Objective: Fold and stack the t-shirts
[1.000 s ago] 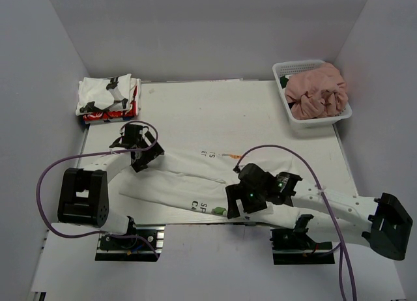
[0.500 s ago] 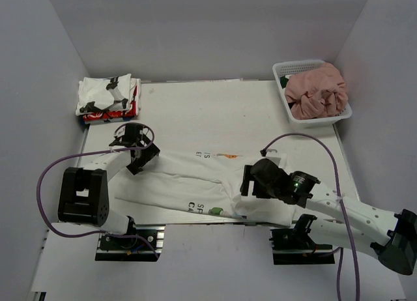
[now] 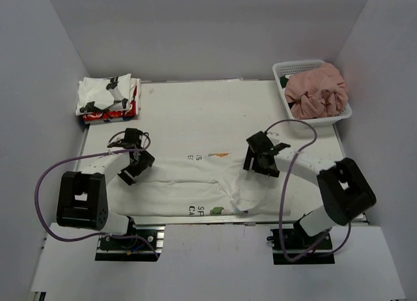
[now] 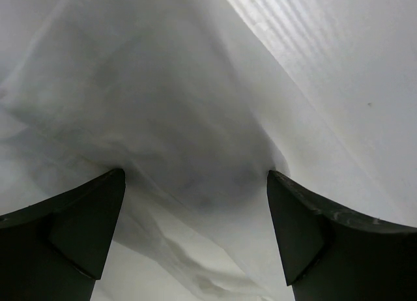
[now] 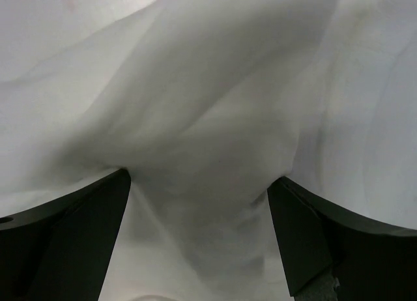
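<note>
Table (image 3: 195,112): white, grey walls on three sides
Basket (image 3: 279,70): white mesh, far right corner, heaped with a crumpled pink t-shirt (image 3: 316,89)
Folded stack (image 3: 133,96): far left corner, black-patched white t-shirt (image 3: 104,91) lying on a red t-shirt (image 3: 98,116)
Large white t-shirt (image 3: 189,184): spread along the near edge, small coloured print showing
Left gripper (image 3: 130,171): fingers wide apart at its left end, cloth between them
Right gripper (image 3: 259,163): fingers wide apart over its right part, cloth between them

White table (image 3: 195,112) — white t-shirt (image 3: 182,184) spread near; folded stack (image 3: 107,96) far-left; basket (image 3: 313,122) far-right.
</note>
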`<state>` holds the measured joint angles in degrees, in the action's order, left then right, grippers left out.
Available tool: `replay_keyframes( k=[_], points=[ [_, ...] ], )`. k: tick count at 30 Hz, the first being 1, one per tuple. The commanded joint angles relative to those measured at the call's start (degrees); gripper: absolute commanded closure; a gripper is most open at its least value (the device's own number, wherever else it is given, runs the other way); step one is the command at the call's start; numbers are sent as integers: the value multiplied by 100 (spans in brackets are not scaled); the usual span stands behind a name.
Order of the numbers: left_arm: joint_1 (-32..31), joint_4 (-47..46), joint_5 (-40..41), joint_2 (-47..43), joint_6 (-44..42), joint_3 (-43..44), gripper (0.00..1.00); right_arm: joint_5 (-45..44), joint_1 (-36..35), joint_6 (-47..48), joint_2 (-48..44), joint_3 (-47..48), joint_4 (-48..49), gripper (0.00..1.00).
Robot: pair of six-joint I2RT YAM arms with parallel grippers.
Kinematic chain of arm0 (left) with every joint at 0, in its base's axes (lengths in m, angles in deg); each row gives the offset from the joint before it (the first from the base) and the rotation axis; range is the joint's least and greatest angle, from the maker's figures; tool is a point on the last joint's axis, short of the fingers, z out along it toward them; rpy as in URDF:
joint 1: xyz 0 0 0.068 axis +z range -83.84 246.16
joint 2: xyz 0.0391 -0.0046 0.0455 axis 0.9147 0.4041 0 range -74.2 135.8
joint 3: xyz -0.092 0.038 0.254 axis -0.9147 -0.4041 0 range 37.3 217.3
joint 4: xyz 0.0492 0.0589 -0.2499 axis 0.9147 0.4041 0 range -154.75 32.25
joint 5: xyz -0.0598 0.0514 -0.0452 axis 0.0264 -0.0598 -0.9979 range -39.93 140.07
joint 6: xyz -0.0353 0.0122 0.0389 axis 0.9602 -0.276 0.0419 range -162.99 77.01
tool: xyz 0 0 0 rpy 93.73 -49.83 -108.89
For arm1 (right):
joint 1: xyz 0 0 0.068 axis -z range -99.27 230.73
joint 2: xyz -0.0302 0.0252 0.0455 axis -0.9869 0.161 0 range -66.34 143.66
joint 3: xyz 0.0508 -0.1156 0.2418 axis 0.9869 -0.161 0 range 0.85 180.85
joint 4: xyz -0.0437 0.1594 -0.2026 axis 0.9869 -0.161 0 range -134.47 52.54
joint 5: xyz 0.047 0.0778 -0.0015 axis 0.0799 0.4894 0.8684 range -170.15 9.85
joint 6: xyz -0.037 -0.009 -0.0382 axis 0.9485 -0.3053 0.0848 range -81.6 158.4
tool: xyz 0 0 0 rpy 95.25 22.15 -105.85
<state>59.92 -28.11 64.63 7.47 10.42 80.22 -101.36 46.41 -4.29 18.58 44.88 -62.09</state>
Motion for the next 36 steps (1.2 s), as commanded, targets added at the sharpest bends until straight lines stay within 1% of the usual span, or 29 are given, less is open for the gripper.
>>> replay_keyframes(
  k=[1,2,3,5,6,7,8,9,10,11,12,13,14,15,16,17,18,20,21,23,25,28,29,30,31,32,33,34,36],
  points=[
    [-35,563,-15,-353,12,77,0,180,444,507,1038,727,844,9],
    [-35,668,-15,-423,12,24,0,179,514,639,1226,852,862,9],
    [-35,669,63,-493,12,-89,0,179,715,788,1802,1123,1010,9],
    [-35,669,-23,-564,12,-213,0,205,813,973,2219,1694,1047,9],
    [-35,730,-146,-564,-40,-213,0,231,927,1070,2465,2132,1082,9],
    [-35,730,-208,-564,-41,-344,0,353,954,1419,3164,2745,1004,9],
    [-35,730,-278,-564,-41,-424,0,328,980,1518,3388,3099,899,9],
    [-35,730,-340,-564,-93,-581,0,389,980,1684,4052,3755,767,9],
    [-87,669,-401,-564,-146,-670,0,668,980,2086,4267,4554,635,9],
    [-88,669,-402,-564,-146,-740,0,906,980,2134,4452,4910,538,9],
    [-88,669,-463,-564,-146,-854,0,1030,980,2273,4950,5575,485,9],
    [-158,669,-525,-564,-146,-907,0,1231,980,2388,5085,6129,676,9],
    [-237,669,-708,-669,-146,-977,0,1729,972,2485,5191,6309,809,9],
    [-237,529,-849,-818,-216,-1117,0,1943,954,2599,5392,6511,1227,9],
    [-316,528,-972,-880,-217,-1119,0,2032,937,2617,5429,6513,1789,9],
    [-421,432,-1252,-950,-278,-1197,0,2686,928,2583,5482,6522,2012,9],
    [-483,431,-1403,-1012,-278,-1198,0,2840,936,2521,5700,6626,2310,9],
    [-693,431,-1718,-1205,-339,-1303,0,3026,936,2329,5981,7178,2383,9],
    [-764,431,-1816,-1276,-340,-1303,0,3053,928,2266,6157,7311,2566,9],
    [-1000,431,-2105,-1381,-427,-1356,0,3210,989,2152,6299,7890,2647,9],
    [-1186,510,-2159,-1461,-428,-1260,0,3238,980,2212,6423,8303,2577,9],
    [-1529,869,-1976,-1540,-664,-830,0,2983,972,2625,6160,8604,2515,9],
    [-1608,1306,-1706,-1488,-665,-411,0,2869,980,2722,5950,8579,2471,9],
    [-1774,1493,-1572,-1487,-726,-215,0,2755,980,2906,5713,8570,2297,9],
    [-1845,1651,-1284,-1418,-726,-31,0,2676,980,2942,5589,8509,2104,9],
    [-1898,2036,-1090,-1417,-726,345,0,2544,980,2969,5318,8351,1841,9],
    [-1951,2257,-896,-1339,-726,540,0,2334,980,2908,5011,8245,1699,9],
    [-2021,2486,-546,-1286,-726,890,0,2149,972,2873,4729,7783,1262,9],
    [-2091,2629,-368,-1285,-726,1052,0,1902,945,2750,4359,7473,917,9]
  ],
)
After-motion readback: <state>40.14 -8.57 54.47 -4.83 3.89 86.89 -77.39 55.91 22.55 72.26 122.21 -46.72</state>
